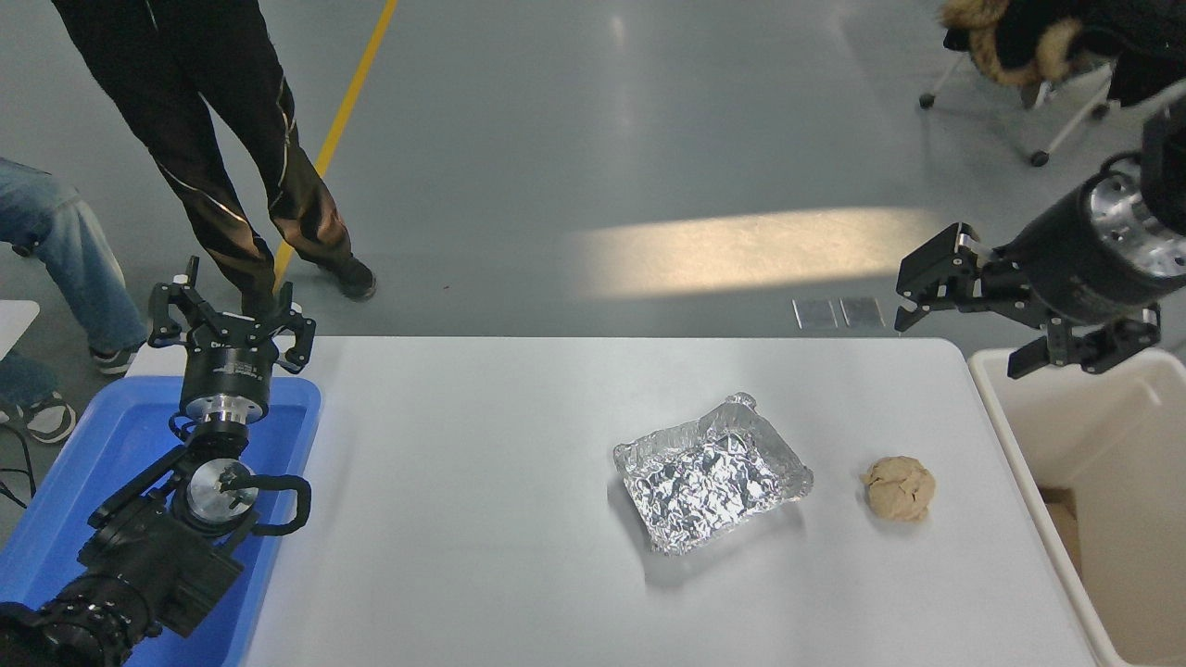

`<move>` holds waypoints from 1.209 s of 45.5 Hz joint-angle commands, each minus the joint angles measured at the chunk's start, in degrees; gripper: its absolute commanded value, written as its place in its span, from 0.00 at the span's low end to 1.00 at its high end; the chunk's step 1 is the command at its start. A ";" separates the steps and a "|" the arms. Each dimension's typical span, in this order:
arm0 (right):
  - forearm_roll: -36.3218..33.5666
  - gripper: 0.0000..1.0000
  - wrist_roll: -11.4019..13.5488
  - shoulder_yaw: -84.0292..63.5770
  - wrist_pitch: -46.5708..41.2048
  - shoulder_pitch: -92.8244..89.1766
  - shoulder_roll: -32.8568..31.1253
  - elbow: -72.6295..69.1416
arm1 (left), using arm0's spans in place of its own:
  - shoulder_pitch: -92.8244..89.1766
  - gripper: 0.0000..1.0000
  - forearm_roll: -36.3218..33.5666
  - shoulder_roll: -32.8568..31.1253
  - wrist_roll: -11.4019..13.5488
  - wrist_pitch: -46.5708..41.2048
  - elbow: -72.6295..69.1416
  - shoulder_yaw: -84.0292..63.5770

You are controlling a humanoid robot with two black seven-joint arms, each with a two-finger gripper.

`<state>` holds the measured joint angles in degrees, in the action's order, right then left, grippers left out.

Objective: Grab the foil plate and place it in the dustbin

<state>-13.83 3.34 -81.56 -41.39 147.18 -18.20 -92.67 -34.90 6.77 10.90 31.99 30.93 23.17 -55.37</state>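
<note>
The foil plate, a shiny wrinkled silver tray, lies flat on the white table right of centre. The cream-beige dustbin stands beyond the table's right edge. My right gripper is open and empty, raised high above the table's far right corner and the dustbin's rim, well up and to the right of the plate. My left gripper is open and empty, parked over the blue tub at the left.
A small tan lumpy ball lies on the table between the plate and the dustbin. A bright blue tub sits at the table's left end. People's legs stand beyond the far left; a wheeled chair is far right.
</note>
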 commanded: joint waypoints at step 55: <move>-27.39 0.99 0.61 4.03 23.64 -39.94 8.00 7.05 | 0.09 0.99 -0.01 -0.01 0.00 0.01 0.04 0.00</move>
<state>-31.27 3.92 -80.20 -26.02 120.82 -12.78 -88.95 -34.83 6.76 10.90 31.99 30.95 23.19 -55.37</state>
